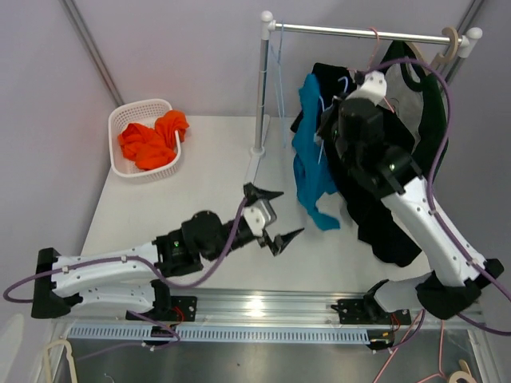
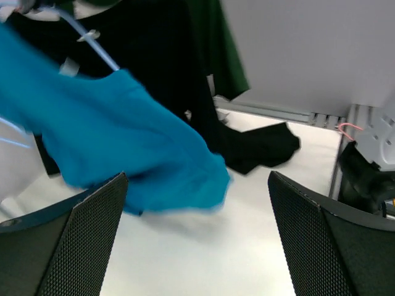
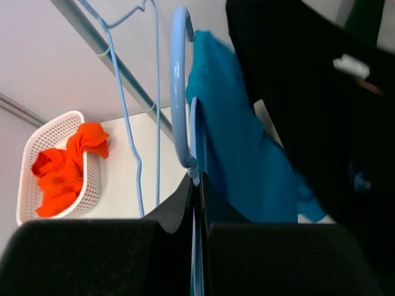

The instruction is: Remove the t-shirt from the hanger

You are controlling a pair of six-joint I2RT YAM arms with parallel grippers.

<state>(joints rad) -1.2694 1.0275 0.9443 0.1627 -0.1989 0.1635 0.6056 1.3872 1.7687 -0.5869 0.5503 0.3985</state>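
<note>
Work looks to be under way. The right gripper (image 3: 196, 182) is pinched tight on the light blue hanger (image 3: 179, 92), and the blue t-shirt (image 1: 307, 159) hangs from it beside the rack (image 1: 262, 88). The left gripper (image 1: 292, 212) is wide open, well above the table (image 1: 160, 215), near the shirt's bottom edge. Next it probably should grab that cloth and pull. The hanger's arms are partly hidden inside the shirt.

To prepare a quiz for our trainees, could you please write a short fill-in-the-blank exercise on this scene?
The white basket holds ____ cloth.
The right gripper is shut on a light blue ____ next to the blue t-shirt.
The left gripper has its jaws ____, with nothing between them.
Missing words: orange; hanger; open.
</note>
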